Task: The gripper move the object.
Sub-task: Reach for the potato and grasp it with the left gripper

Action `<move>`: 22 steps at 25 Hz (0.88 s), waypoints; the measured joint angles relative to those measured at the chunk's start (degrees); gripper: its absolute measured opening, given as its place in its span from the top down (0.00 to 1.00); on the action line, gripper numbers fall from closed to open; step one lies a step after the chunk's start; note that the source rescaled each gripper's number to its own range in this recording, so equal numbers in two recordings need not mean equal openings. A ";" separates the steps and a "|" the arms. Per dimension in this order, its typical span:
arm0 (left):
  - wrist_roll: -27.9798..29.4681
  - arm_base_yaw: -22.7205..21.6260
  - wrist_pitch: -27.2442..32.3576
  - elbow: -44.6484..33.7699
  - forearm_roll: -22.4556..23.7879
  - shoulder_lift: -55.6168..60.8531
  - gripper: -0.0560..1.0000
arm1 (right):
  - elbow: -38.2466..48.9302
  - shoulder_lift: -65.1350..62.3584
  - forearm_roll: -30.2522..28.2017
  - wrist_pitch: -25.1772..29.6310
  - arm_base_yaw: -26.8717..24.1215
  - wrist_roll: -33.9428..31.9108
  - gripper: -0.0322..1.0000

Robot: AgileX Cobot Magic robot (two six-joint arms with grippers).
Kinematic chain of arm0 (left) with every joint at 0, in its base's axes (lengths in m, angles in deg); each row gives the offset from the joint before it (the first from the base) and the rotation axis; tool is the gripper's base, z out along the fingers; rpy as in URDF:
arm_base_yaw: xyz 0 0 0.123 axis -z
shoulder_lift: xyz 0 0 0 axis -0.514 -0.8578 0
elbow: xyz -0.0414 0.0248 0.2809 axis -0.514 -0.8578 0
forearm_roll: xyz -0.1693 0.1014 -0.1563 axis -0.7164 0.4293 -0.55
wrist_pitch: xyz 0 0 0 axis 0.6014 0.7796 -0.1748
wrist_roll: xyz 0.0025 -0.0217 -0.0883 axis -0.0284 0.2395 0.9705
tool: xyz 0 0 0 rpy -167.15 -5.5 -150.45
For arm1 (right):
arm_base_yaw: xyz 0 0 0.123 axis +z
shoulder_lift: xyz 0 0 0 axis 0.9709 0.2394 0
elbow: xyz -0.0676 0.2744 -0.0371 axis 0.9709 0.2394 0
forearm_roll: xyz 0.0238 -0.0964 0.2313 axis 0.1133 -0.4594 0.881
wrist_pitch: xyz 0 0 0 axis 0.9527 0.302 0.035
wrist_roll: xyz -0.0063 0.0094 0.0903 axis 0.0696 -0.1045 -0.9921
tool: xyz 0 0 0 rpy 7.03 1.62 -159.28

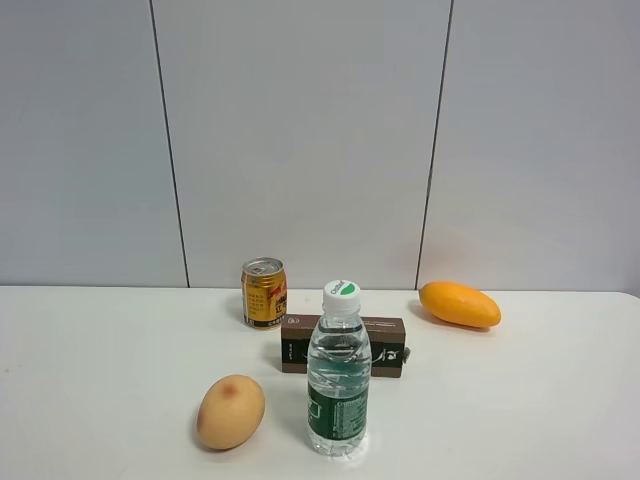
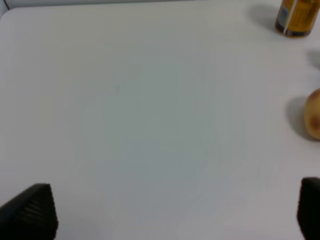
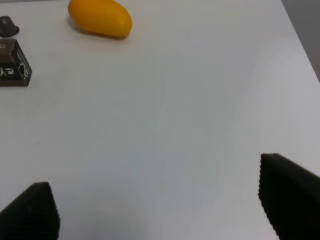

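Observation:
The pale peach-tan, egg-shaped fruit [image 1: 231, 411] with a reddish-brown blotch lies on the white table at the front left, just left of a water bottle. Its edge also shows in the left wrist view [image 2: 313, 114]. No arm or gripper shows in the exterior high view. My left gripper [image 2: 172, 212] is open and empty over bare table, well apart from the fruit. My right gripper [image 3: 160, 207] is open and empty over bare table.
A clear water bottle [image 1: 338, 374] stands at the front centre. A dark brown box [image 1: 343, 345] lies behind it. A gold can [image 1: 264, 292] stands at the back left. A bright orange mango [image 1: 459, 303] lies at the back right.

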State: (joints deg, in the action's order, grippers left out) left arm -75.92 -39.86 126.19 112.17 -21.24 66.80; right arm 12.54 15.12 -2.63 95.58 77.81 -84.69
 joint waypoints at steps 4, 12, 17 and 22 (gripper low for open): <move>0.05 0.00 -1.72 6.52 0.00 -9.55 0.00 | 0.00 0.00 0.00 0.00 0.00 0.00 0.00; 0.10 0.00 -2.38 18.31 -2.93 -31.46 0.00 | 0.00 0.00 0.00 0.00 0.00 0.00 0.00; 0.10 2.72 -3.68 21.83 -5.19 -41.65 0.00 | 0.00 0.00 0.00 0.00 0.00 0.00 0.00; 0.36 15.40 -10.83 22.16 -5.35 -50.60 0.00 | 0.00 0.00 0.00 0.00 0.00 0.00 0.00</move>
State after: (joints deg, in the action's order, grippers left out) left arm -75.56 -24.46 115.36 134.34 -26.60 16.20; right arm 12.54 15.12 -2.63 95.58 77.81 -84.69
